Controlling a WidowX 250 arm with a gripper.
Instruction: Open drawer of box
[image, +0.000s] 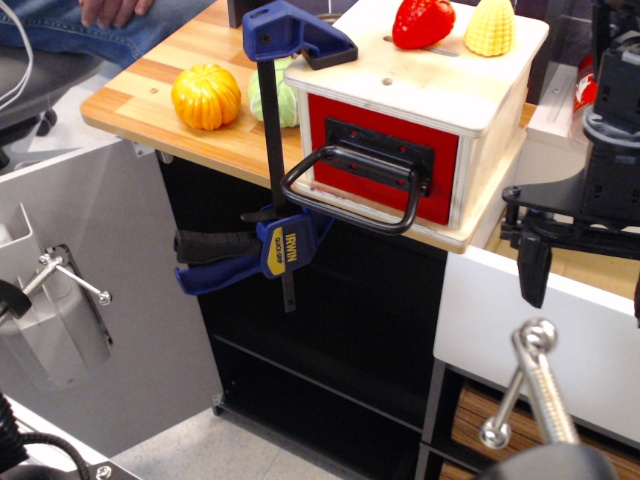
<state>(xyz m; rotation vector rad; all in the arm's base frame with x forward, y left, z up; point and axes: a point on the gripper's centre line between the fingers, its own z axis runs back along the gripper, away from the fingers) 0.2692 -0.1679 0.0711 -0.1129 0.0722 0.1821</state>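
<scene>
The cream plywood box (425, 85) sits on the wooden tabletop (150, 90), near its front edge. The drawer (385, 150) has a glossy red front that sits flush in the box face, so it looks shut. Its black plate carries a large black loop handle (350, 195) that sticks out forward and down. My gripper (585, 285) is black and hangs to the right of the box, a little lower than the handle and apart from it. One finger (533, 270) points down. The other is cut off by the right edge. The jaws stand wide apart and hold nothing.
A blue bar clamp (280, 150) pins the box to the table just left of the handle. An orange pumpkin (205, 97) and a green cabbage (272, 95) lie left of the box. A red strawberry (422, 22) and yellow corn (490, 28) sit on top. A white panel is below right.
</scene>
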